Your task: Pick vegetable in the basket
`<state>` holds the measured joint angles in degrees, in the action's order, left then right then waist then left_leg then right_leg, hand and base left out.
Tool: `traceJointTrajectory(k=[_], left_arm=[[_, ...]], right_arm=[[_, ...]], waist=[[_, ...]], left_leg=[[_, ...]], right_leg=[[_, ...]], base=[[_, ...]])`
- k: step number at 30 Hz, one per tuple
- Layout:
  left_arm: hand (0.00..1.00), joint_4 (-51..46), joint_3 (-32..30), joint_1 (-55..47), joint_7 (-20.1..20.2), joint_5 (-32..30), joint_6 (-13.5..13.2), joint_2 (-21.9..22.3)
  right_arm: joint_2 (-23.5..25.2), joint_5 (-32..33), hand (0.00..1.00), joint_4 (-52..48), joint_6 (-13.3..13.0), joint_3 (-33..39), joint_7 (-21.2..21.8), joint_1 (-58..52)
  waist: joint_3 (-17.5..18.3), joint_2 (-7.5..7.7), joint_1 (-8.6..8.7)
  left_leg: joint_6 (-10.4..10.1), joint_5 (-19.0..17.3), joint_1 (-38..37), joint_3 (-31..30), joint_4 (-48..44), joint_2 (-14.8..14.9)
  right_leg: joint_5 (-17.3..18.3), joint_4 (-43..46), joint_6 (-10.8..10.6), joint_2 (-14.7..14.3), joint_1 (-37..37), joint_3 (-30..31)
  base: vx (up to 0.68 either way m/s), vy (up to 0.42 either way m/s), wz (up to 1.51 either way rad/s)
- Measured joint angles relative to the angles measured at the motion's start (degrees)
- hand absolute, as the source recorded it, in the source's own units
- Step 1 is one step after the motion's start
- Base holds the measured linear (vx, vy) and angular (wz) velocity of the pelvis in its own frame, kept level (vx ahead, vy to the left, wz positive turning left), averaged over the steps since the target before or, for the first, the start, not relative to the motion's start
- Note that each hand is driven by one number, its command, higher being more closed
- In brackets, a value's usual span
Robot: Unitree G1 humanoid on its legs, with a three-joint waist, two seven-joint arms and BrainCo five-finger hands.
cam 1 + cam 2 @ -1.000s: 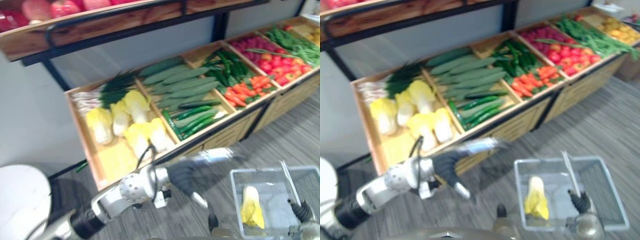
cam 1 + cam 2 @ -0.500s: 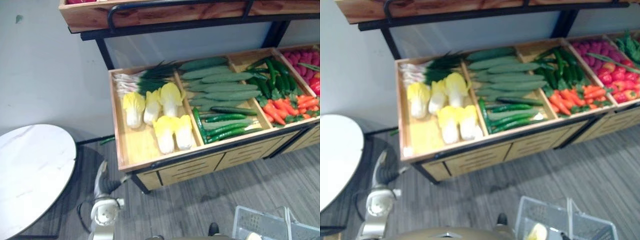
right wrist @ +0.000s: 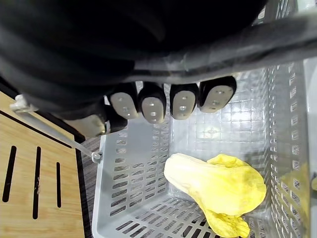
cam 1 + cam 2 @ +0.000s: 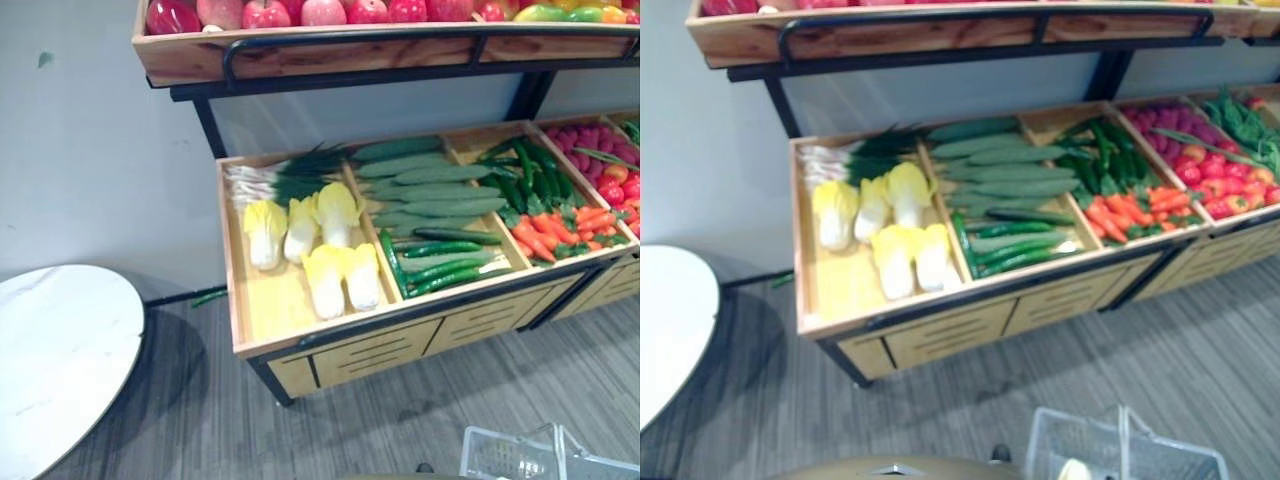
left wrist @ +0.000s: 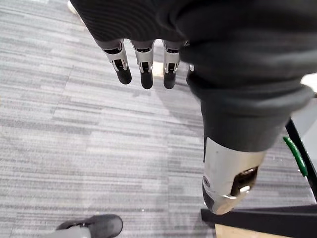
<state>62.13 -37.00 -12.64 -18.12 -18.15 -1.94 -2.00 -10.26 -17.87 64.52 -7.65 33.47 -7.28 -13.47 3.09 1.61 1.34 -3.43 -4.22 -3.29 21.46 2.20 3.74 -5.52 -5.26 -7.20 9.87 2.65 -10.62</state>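
Note:
A grey plastic basket (image 3: 129,198) hangs from my right hand (image 3: 171,101), whose fingers are curled round its handle bar (image 3: 233,47). One yellow napa cabbage (image 3: 218,186) lies on the basket's bottom. The basket's rim (image 4: 1110,445) also peeks in at the lower edge of the eye views, in front of the wooden vegetable rack (image 4: 390,330). More napa cabbages (image 4: 325,270) lie in the rack's left bin. My left hand (image 5: 143,54) hangs over the grey floor with straight fingers and holds nothing.
The rack's left bin also holds green onions (image 4: 275,180), the others cucumbers (image 4: 430,195), green peppers (image 4: 535,170), carrots (image 4: 560,225) and red vegetables (image 4: 600,165). A shelf of apples (image 4: 300,15) overhangs the bins. A round white table (image 4: 55,360) stands at the left. A green pepper (image 5: 295,156) lies on the floor.
The camera has swung up and left, so the rack sits lower and the basket slid to the bottom edge. My left arm, stretched towards the basket before, dropped out of the eye views.

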Motion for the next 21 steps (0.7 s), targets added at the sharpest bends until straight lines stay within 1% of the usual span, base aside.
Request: traceJointTrajectory(k=[4, 5, 6, 7, 8, 9, 10, 11, 12, 13, 14, 15, 16, 17, 18, 19, 20, 21], left_arm=[[0.00, 0.1, 3.5, 0.6, 1.3, 0.0, -0.7, 0.0], [0.00, 0.1, 5.1, 0.9, 2.6, 0.6, -0.9, -0.1], [0.00, 0.1, 5.5, 0.9, 2.8, 0.8, -0.9, -0.1], [0.00, 0.1, 7.0, 1.1, 3.7, 1.2, -1.4, -0.1], [0.00, 0.1, 9.0, 1.7, 4.5, 1.5, -2.0, -0.1], [0.00, 0.1, 10.1, 1.9, 5.0, 1.4, -2.3, -0.1], [0.00, 0.1, 12.5, 2.2, 5.6, 1.3, -2.7, -0.1], [0.00, 0.1, 14.4, 2.7, 6.1, 1.1, -2.9, -0.2], [0.00, 0.1, 15.1, 3.2, 6.2, 1.1, -2.9, -0.2], [0.00, 0.2, 16.0, 3.9, 6.3, 1.0, -2.9, -0.8], [0.00, 0.8, 16.4, 4.2, 6.2, 1.1, -2.9, -1.3], [0.00, 1.2, 16.6, 4.4, 6.2, 1.1, -2.9, -1.5], [0.00, 1.3, 17.0, 4.4, 6.0, 1.0, -2.9, -1.7], [0.00, 1.2, 17.1, 4.4, 6.0, 1.0, -2.9, -1.7], [0.00, 1.0, 17.5, 4.3, 6.0, 1.0, -2.9, -1.5], [0.00, 0.6, 17.6, 4.7, 6.0, 0.8, -2.9, -1.8], [0.00, 0.1, 17.8, 5.2, 6.0, 0.2, -3.0, -2.3], [0.00, -0.2, 18.8, 5.5, 6.1, -1.2, -2.9, -2.9]], right_arm=[[-0.4, 0.0, 1.00, 0.8, 0.0, -0.3, -0.4, 0.6], [-0.6, 0.0, 1.00, 1.2, 0.0, -0.3, -0.5, 1.0], [-0.6, 0.0, 1.00, 1.2, 0.0, -0.3, -0.5, 1.0], [-0.5, 0.2, 1.00, 1.2, 0.0, -0.6, -0.4, 1.4], [-0.5, 0.6, 1.00, 1.2, 0.0, -0.8, -0.4, 2.1], [-0.5, 0.8, 1.00, 1.2, 0.0, -0.8, -0.4, 2.3], [-0.5, 1.1, 1.00, 1.1, 0.0, -0.8, -0.4, 2.1], [-0.4, 1.1, 1.00, 1.1, 0.0, -0.3, -0.4, 2.0], [-0.2, 1.6, 1.00, 1.1, 0.0, -0.2, -0.4, 1.9], [0.4, 2.2, 1.00, 0.4, -0.1, -0.2, 0.0, 2.0], [1.6, 2.3, 1.00, -1.1, -0.3, -0.3, 0.3, 1.9], [2.0, 2.3, 1.00, -1.5, -0.4, -0.4, 0.3, 2.0], [2.4, 2.5, 1.00, -3.2, -0.6, -1.2, 0.3, 2.0], [2.5, 2.6, 1.00, -4.3, -0.6, -2.7, 0.3, 2.1], [2.6, 2.7, 1.00, -5.7, -0.6, -4.2, 0.4, 2.5], [2.9, 2.8, 1.00, -6.1, -0.6, -4.9, 0.5, 2.7], [3.5, 3.3, 1.00, -6.1, -0.4, -5.4, 0.4, 2.6], [3.7, 3.9, 1.00, -5.2, -0.3, -5.6, 0.3, 2.4]], waist=[[-0.3, -0.30, 0.12], [-1.2, -0.27, 0.16], [-1.4, -0.07, 0.08], [-2.2, -0.81, 0.13], [-4.0, -0.59, 0.15], [-4.7, -0.97, 0.17], [-5.3, -1.44, 0.40], [-5.7, -1.54, 0.56], [-6.1, -1.50, 0.67], [-7.0, -1.30, 0.92], [-7.4, -0.75, 1.35], [-7.4, -0.72, 1.51], [-7.5, -0.65, 1.60], [-7.7, -1.20, 1.58], [-8.3, -2.62, 1.36], [-9.0, -2.36, 1.82], [-9.6, -2.20, 1.94], [-10.2, -1.85, 1.73]], left_leg=[[-0.1, -0.1, -0.6, 0.3, 0.0, 0.1], [-0.5, -0.4, -2.0, 1.2, 0.2, 0.3], [-0.6, -0.6, -2.1, 1.4, 0.0, 0.4], [-0.7, -2.4, -1.7, 1.9, -3.1, 1.3], [-0.8, -5.5, -0.7, 1.9, -8.9, 2.9], [-0.9, -6.9, -0.4, 1.9, -11.2, 3.7], [-1.0, -8.9, 0.4, 2.0, -14.9, 5.0], [-1.0, -10.3, 0.9, 2.3, -17.4, 5.8], [-1.0, -10.8, 1.1, 2.8, -18.7, 6.1], [-0.9, -11.8, 1.3, 4.1, -20.4, 6.8], [-0.8, -12.7, 1.8, 6.4, -21.8, 7.3], [-0.9, -13.4, 2.3, 7.8, -22.5, 7.8], [-1.0, -14.4, 2.6, 11.5, -23.3, 9.1], [0.0, -14.1, 3.0, 14.9, -23.0, 10.2], [0.9, -13.2, 3.1, 19.6, -22.7, 12.3], [1.0, -12.6, 2.9, 21.3, -22.0, 12.6], [1.3, -11.5, 2.6, 23.7, -20.6, 13.0], [1.1, -9.4, 0.4, 27.1, -17.8, 13.1]], right_leg=[[-0.1, -0.1, -0.1, -0.3, -0.2, 0.5], [0.0, 0.0, -0.1, -0.6, -1.0, 1.5], [0.0, 0.2, 0.0, -0.7, -1.0, 1.7], [0.6, 1.9, 0.3, -1.0, -0.9, 2.5], [2.1, 4.8, 0.3, -1.3, -0.7, 3.4], [2.8, 6.1, 0.3, -1.6, -0.6, 3.6], [4.2, 9.0, 0.2, -2.0, 0.5, 4.3], [5.3, 11.9, 0.1, -2.1, 1.9, 5.0], [5.7, 13.3, 0.1, -2.2, 2.6, 5.5], [5.7, 15.0, 0.1, -2.8, 4.0, 7.5], [5.1, 15.7, -0.5, -3.3, 5.8, 10.1], [4.2, 15.5, -0.5, -3.8, 6.7, 11.5], [0.7, 13.7, -1.2, -5.1, 8.4, 14.1], [-4.9, 9.0, -1.9, -6.3, 9.1, 15.4], [-9.2, 6.6, -0.8, -7.5, 9.4, 12.7], [-7.0, 11.0, 2.2, -7.2, 10.5, 9.1], [-1.5, 18.3, 6.0, -6.3, 11.8, 3.7], [3.7, 26.3, 7.8, -4.9, 11.7, -1.9]], base=[[0.00, -0.047, -0.10], [0.00, -0.037, -0.24], [0.00, -0.030, -0.34], [0.00, -0.018, -0.31], [-0.02, -0.029, -0.30], [-0.05, -0.032, -0.26], [-0.05, -0.020, -0.25], [-0.03, -0.006, -0.28], [-0.01, 0.022, -0.44], [-0.10, 0.052, -0.73], [-0.13, 0.059, -0.91], [-0.20, 0.059, -1.31], [-0.17, 0.040, -1.50], [-0.24, 0.035, -1.99], [-0.19, 0.035, -1.57], [-0.22, 0.041, -1.34], [-0.14, 0.043, -1.14], [-0.15, 0.032, -1.43]])
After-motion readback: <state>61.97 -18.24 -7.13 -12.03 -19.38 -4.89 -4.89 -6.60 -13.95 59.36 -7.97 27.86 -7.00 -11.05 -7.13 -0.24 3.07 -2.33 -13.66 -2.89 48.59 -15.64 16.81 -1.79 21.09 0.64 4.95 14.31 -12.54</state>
